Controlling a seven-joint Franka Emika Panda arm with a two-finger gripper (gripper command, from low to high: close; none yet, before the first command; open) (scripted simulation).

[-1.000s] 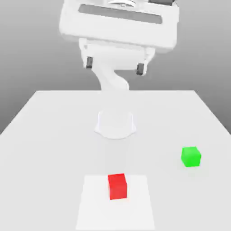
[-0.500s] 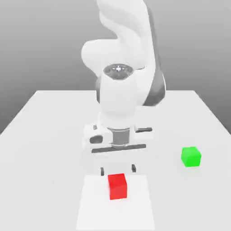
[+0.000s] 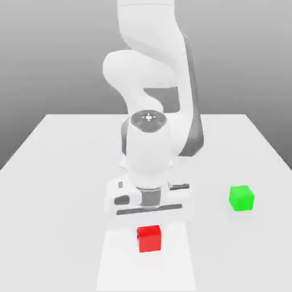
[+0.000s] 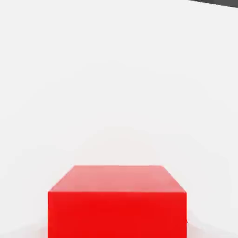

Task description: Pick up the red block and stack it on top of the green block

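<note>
The red block (image 3: pixel 149 238) rests on the white table (image 3: pixel 57 171), near its front edge in the exterior view. My gripper (image 3: pixel 149 221) hangs low directly behind and above that cube, its white hand body almost touching the cube's top edge. In the hand view the red block (image 4: pixel 117 200) looms large and close, with bare white table beyond it. The green block (image 3: pixel 241 197) sits by itself on the table toward the exterior view's right, well away from the gripper.
A slightly brighter white rectangular patch (image 3: pixel 117 262) lies under the red cube. My arm's white base and links (image 3: pixel 154 102) rise behind the hand at the table's middle. Grey backdrop lies beyond the far table edge.
The hand has dropped from high above the table to just over the red cube, about one block height lower than half a second ago. Both cubes stayed put.
</note>
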